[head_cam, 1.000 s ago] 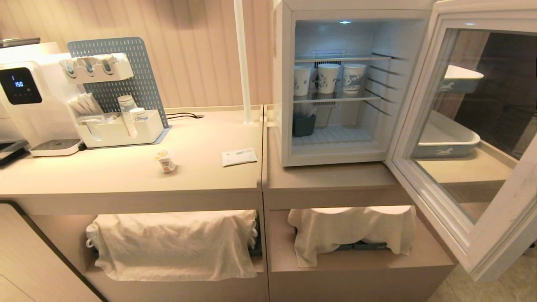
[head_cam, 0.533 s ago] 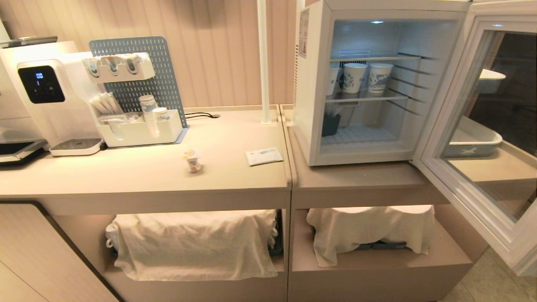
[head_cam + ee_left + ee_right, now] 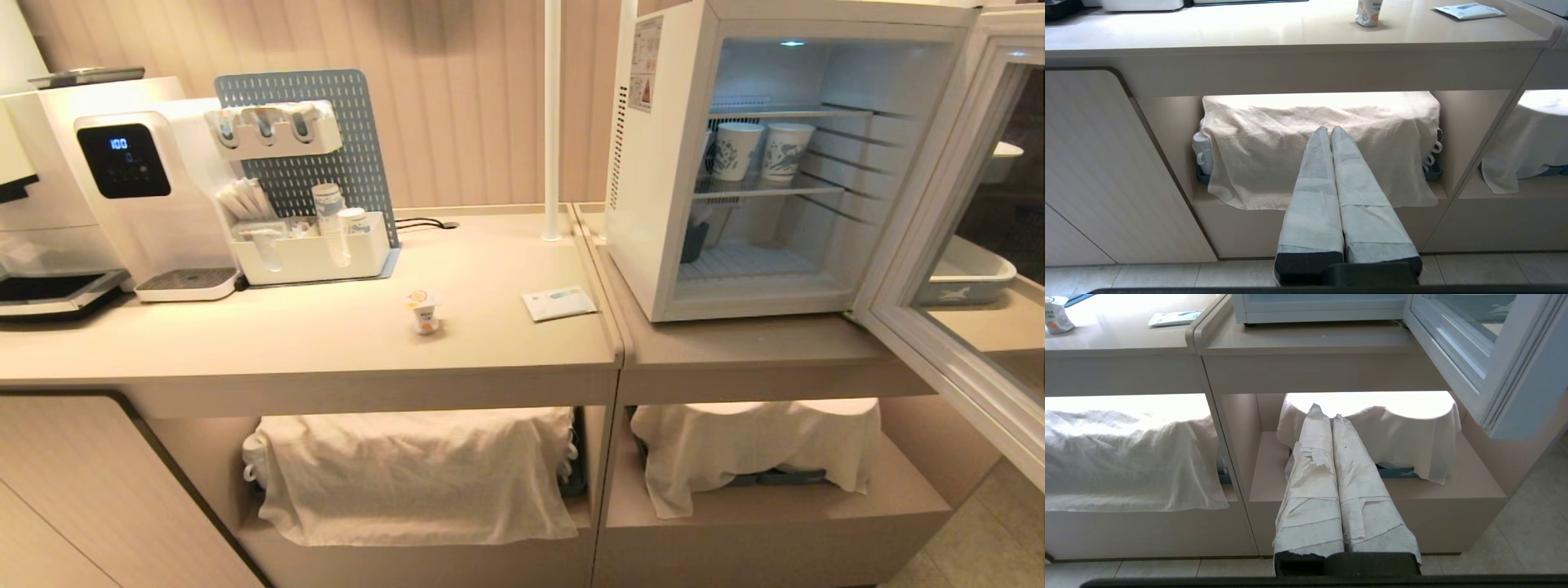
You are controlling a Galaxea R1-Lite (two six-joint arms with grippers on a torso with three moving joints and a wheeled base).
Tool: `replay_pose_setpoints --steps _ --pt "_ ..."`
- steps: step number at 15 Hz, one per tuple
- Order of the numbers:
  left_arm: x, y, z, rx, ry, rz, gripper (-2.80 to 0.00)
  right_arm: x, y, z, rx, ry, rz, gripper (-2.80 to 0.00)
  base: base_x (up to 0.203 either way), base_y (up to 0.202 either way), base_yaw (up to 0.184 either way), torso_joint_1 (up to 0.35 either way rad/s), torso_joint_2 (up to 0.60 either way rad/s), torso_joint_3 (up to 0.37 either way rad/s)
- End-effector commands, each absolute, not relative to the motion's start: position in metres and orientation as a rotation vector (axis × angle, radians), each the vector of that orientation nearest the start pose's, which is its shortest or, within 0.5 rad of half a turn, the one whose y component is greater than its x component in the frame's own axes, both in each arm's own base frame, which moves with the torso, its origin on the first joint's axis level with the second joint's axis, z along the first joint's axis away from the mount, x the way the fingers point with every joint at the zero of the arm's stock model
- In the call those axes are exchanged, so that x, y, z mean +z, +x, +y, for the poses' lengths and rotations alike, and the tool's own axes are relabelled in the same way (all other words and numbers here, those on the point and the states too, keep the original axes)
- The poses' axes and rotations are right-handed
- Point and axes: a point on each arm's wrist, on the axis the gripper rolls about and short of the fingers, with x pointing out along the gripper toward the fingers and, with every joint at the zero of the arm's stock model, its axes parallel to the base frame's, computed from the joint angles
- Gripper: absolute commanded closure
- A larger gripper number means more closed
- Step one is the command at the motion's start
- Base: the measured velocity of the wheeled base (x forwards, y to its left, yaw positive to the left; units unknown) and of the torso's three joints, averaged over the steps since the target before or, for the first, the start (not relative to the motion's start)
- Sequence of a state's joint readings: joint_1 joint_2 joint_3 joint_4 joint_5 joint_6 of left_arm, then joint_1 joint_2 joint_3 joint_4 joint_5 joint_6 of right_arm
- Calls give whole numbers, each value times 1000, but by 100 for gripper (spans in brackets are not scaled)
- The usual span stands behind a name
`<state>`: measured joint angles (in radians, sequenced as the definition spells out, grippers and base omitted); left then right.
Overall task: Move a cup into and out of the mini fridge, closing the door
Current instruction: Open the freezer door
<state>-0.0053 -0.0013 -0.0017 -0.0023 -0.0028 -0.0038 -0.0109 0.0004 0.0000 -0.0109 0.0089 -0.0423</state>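
A: Where is the cup point(image 3: 424, 311) found?

B: It is seen standing upright on the left table point(image 3: 245, 343), toward the front edge and nearer the right-hand end, well apart from the mini fridge point(image 3: 653, 188). A flat paper packet point(image 3: 559, 303) is laid beside it, closer to the table's right edge.

A: And the mini fridge?

B: It is set on the adjoining right table point(image 3: 735, 347), near that table's back-left corner. The door point(image 3: 939, 245) is swung wide open past the table's right edge, so the lit interior and wire shelves are exposed. Two printed paper cups point(image 3: 763, 151) are seen on the middle shelf, and a dark container point(image 3: 694, 241) is kept lower down at the left wall.

A: How are the jaws held?

B: The left gripper point(image 3: 1329, 130) is held low in front of the open shelf under the left table, its wrapped jaws pressed together with nothing between them. The right gripper point(image 3: 1327, 412) is held likewise in front of the shelf under the right table, jaws fully closed and empty. Neither is in contact with the cup.

A: What else is noted?

B: A white dispenser with a dark display point(image 3: 122, 188) and a pegboard organiser point(image 3: 302, 196) are placed along the left table's back edge. Each lower shelf is covered by a draped white cloth point(image 3: 416, 474).
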Motion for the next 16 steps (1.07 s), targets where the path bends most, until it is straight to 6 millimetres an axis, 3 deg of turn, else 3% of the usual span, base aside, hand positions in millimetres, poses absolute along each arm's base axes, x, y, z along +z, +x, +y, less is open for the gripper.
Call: replay_pose_setpoints --steps 1,16 --pt "76 -23 0 -9 -5 -5 0 74 -22 0 -2 -43 -3 0 0 0 0 0 0 0" --pt "76 -23 0 -8 -2 -5 0 74 -22 0 -2 -43 -3 0 0 0 0 0 0 0"
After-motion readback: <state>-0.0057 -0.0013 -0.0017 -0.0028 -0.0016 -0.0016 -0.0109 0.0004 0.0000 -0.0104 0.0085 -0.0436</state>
